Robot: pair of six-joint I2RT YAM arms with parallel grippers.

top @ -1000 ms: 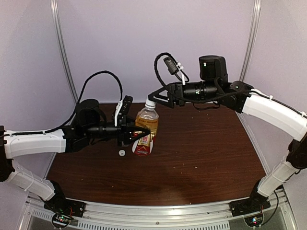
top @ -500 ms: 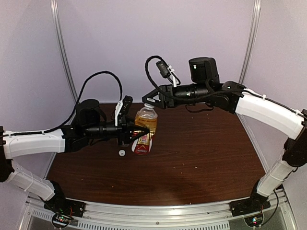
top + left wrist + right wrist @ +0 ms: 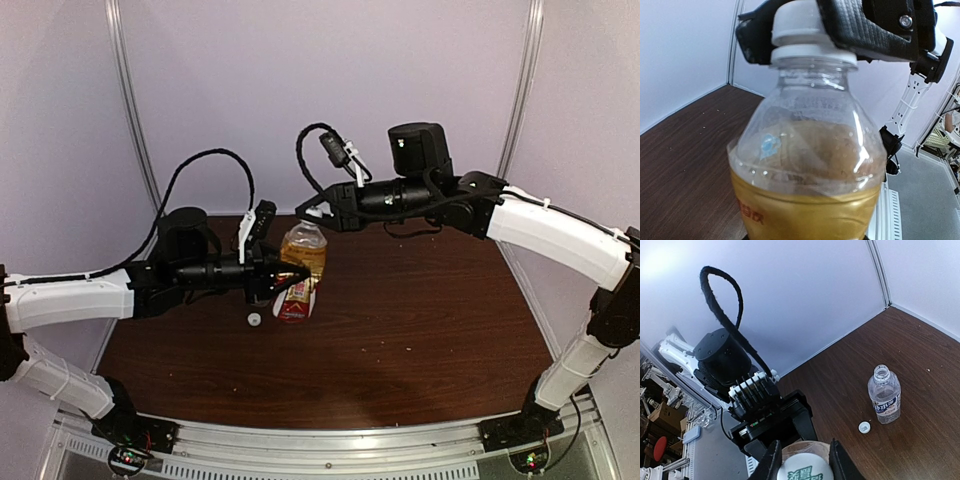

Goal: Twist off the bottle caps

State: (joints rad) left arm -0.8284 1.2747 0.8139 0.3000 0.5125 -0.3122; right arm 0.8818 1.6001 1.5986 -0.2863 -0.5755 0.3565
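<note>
Illumination was even and diffuse. Walls (image 3: 300, 80) rendered pale lilac; a hot glow sat upper left in the right wrist view. Table (image 3: 420, 320) showed only soft shadows. Amber bottle (image 3: 805, 165) was close, slightly soft, with glare streaks. Posts (image 3: 133, 110) bowed near the overhead view's edges

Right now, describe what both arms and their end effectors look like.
Both the left arm and the right arm have white shell links joined by black joints and black wrist sections. A black cable loops above each wrist. The left end effector and right end effector are black, each with two fingers.
</note>
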